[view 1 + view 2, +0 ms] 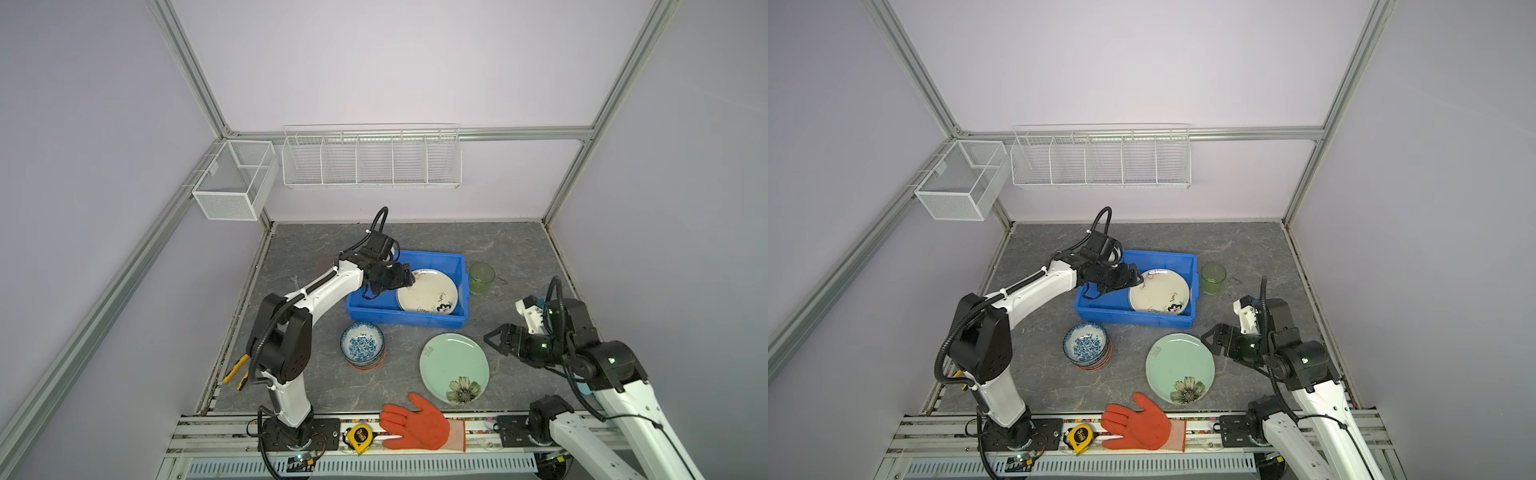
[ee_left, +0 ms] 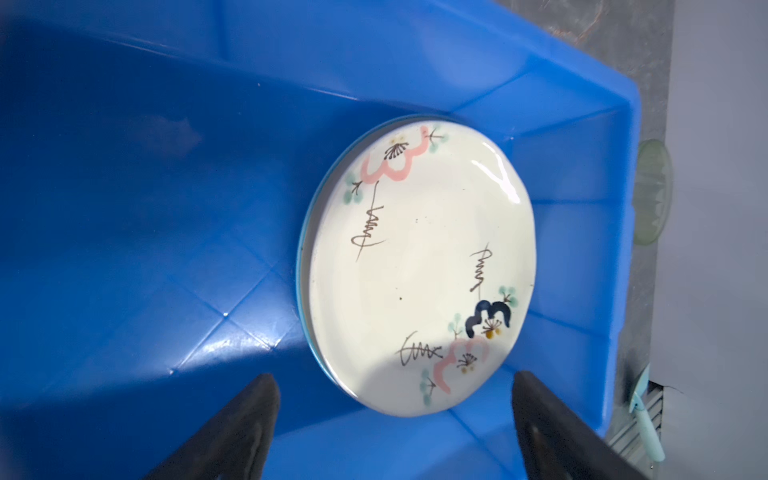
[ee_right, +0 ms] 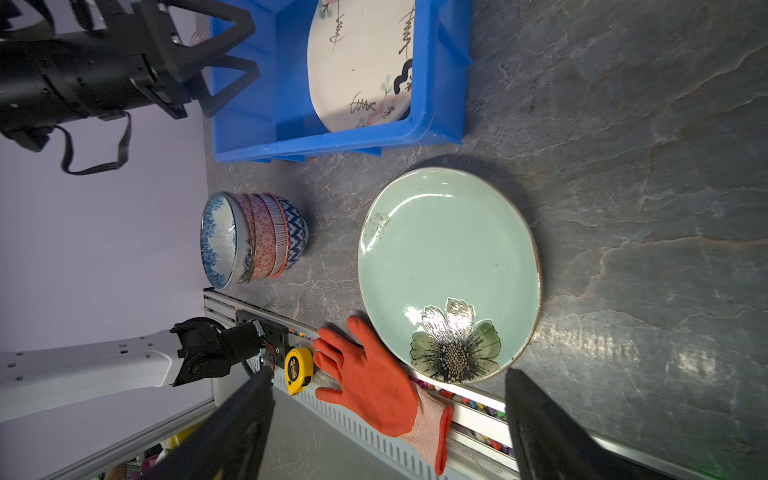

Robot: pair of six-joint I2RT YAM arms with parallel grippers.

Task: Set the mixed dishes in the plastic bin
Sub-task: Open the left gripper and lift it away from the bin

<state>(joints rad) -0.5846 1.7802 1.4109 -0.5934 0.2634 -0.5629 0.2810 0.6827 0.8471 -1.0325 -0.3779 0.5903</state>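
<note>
The blue plastic bin (image 1: 432, 321) (image 1: 1133, 322) holds a cream floral plate (image 1: 428, 296) (image 2: 419, 266) leaning toward its right end, with a teal rim of another plate showing beneath it. My left gripper (image 1: 405, 280) (image 2: 395, 415) hangs open over the bin's left half, just off the plate's edge, holding nothing. A mint green plate (image 1: 454, 368) (image 3: 449, 257) and a stack of patterned bowls (image 1: 362, 345) (image 3: 253, 239) sit on the table in front of the bin. A green cup (image 1: 482, 278) stands right of it. My right gripper (image 1: 496, 338) (image 3: 388, 415) is open and empty, right of the mint plate.
An orange rubber glove (image 1: 415, 424) and a yellow tape measure (image 1: 359, 436) lie on the front rail. White wire baskets (image 1: 370, 160) hang on the back and left walls. Grey stone tabletop (image 1: 519, 249) lies bare behind the bin.
</note>
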